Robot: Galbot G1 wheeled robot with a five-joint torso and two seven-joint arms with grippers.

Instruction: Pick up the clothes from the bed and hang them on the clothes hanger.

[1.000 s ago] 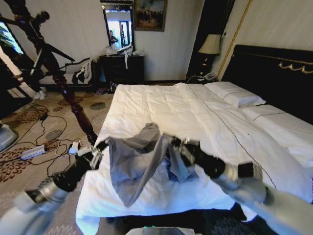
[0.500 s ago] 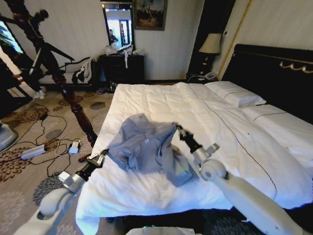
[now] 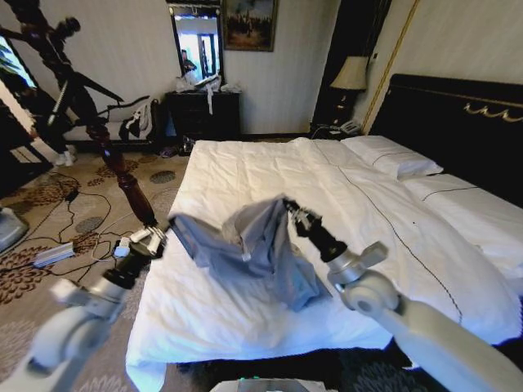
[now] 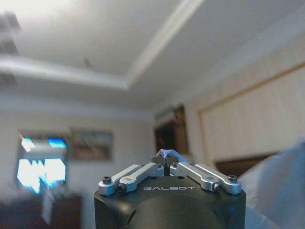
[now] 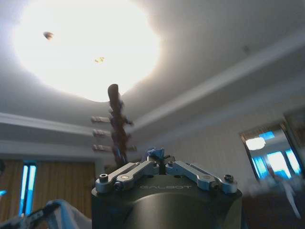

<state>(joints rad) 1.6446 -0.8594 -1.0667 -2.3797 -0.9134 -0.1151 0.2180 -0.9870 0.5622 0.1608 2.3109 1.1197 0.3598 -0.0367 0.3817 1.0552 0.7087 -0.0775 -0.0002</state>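
The clothes, a grey-blue shirt (image 3: 245, 245), hang bunched between my two grippers just above the bed (image 3: 261, 171) and its white duvet. My left gripper (image 3: 161, 236) is shut on the shirt's left edge, over the bed's left side. My right gripper (image 3: 289, 207) is shut on the shirt's top right part, above the middle of the bed. A pinch of blue fabric shows between the shut fingertips of the left gripper (image 4: 167, 155) and of the right gripper (image 5: 156, 154). The shirt's lower part trails on the duvet. The clothes hanger is the wooden coat stand left of the bed.
A dark reddish wooden coat stand (image 3: 114, 155) rises left of the bed, also seen as a coat stand (image 5: 116, 124) beyond my right gripper. Cables and a power strip (image 3: 57, 253) lie on the carpet. White pillows (image 3: 392, 155) and a black headboard (image 3: 458, 122) lie to the right.
The shirt lay lower and flatter on the duvet half a second ago; now both grippers have risen and hold it up. My left arm has come up from beside the bed.
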